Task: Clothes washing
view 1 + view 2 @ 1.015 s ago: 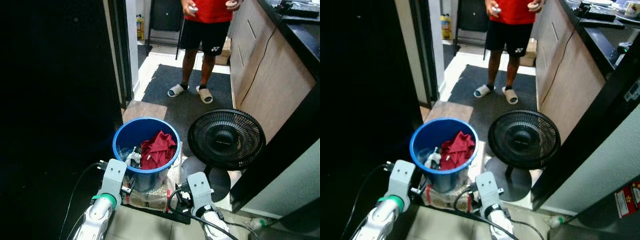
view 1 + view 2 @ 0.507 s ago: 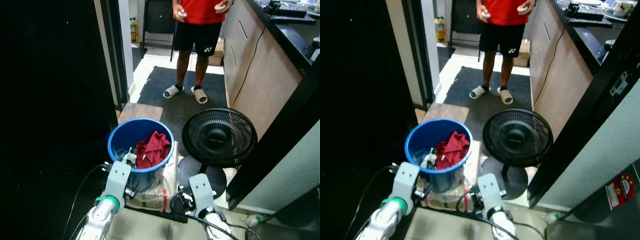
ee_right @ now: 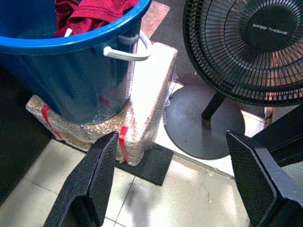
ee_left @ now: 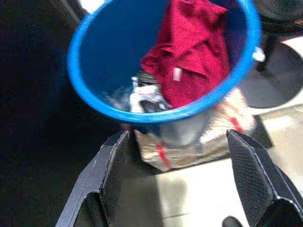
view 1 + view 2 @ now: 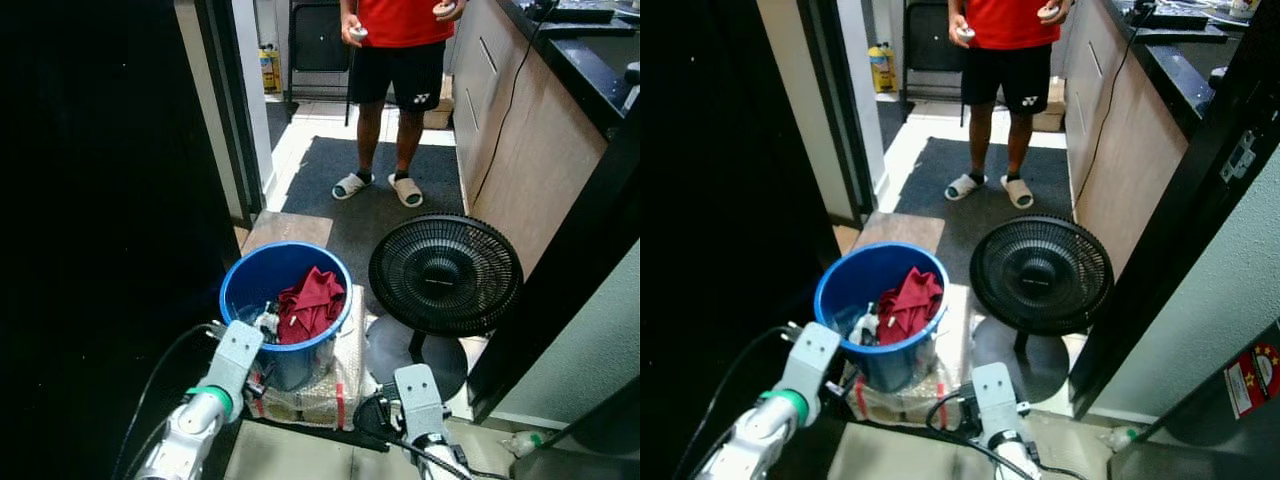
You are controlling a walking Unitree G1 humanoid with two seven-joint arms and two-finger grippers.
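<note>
A blue bucket (image 5: 262,270) stands on a plastic-wrapped block (image 5: 330,385) on the floor. A red garment (image 5: 310,300) lies heaped inside against its right wall, with a pale crumpled cloth (image 5: 266,320) beside it. My left gripper (image 4: 180,182) is open, just short of the bucket's near rim (image 4: 156,116) and above it. Lower, but well above the tiles, my right gripper (image 3: 173,189) is also open. It faces the block's corner (image 3: 147,94) and the gap between the bucket (image 3: 71,71) and the fan. Nothing is between either pair of fingers.
A black floor fan (image 5: 445,275) stands just right of the bucket on a round base. A person (image 5: 395,60) in sandals stands on the dark mat (image 5: 370,200) beyond. Wooden cabinets (image 5: 510,130) line the right. A dark doorway (image 5: 100,200) is on the left.
The whole picture has shifted as the camera moved. My right arm sits a little lower and further right. The bucket and the garment lie as before.
</note>
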